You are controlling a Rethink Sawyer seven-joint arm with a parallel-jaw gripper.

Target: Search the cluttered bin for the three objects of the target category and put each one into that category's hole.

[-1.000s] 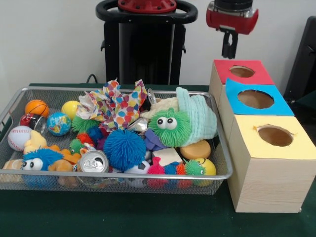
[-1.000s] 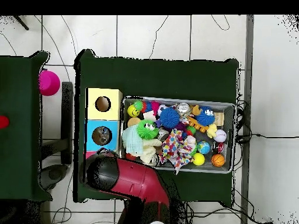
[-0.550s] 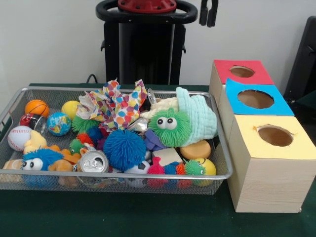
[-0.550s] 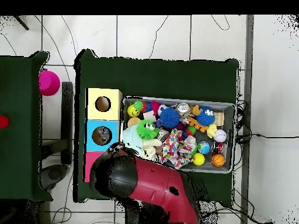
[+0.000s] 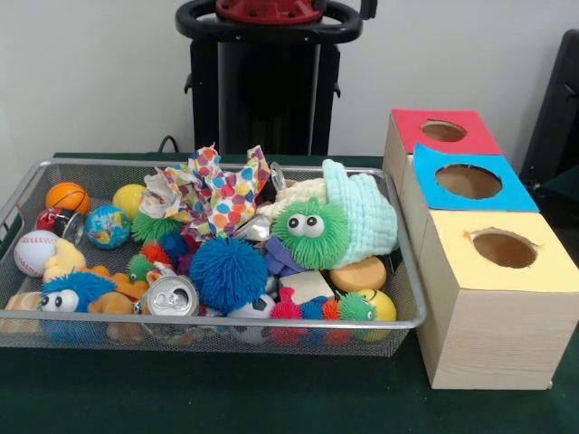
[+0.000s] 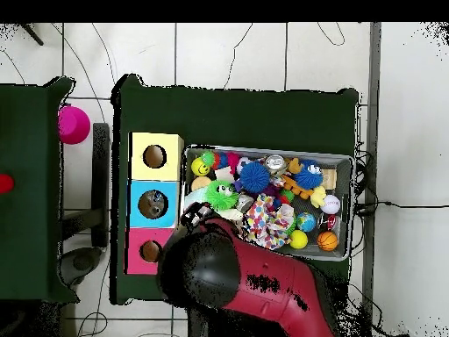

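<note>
Nearest me the wire bin was full: soda can, blue spiky ball, green fuzzy toy further back. I was searching; nothing was picked. Next I needed a target. The gripper barely showed; its jaws I could not tell.

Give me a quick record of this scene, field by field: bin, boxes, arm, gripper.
bin: wire mesh bin, crowded with toys, among them a blue spiky ball, a green fuzzy toy with eyes, a can, a baseball and a spotted cloth
boxes: three in a row beside the bin, red, blue, yellow, each with a round hole on top
arm: overhead view shows it over the bin's edge
gripper: cannot tell
</note>
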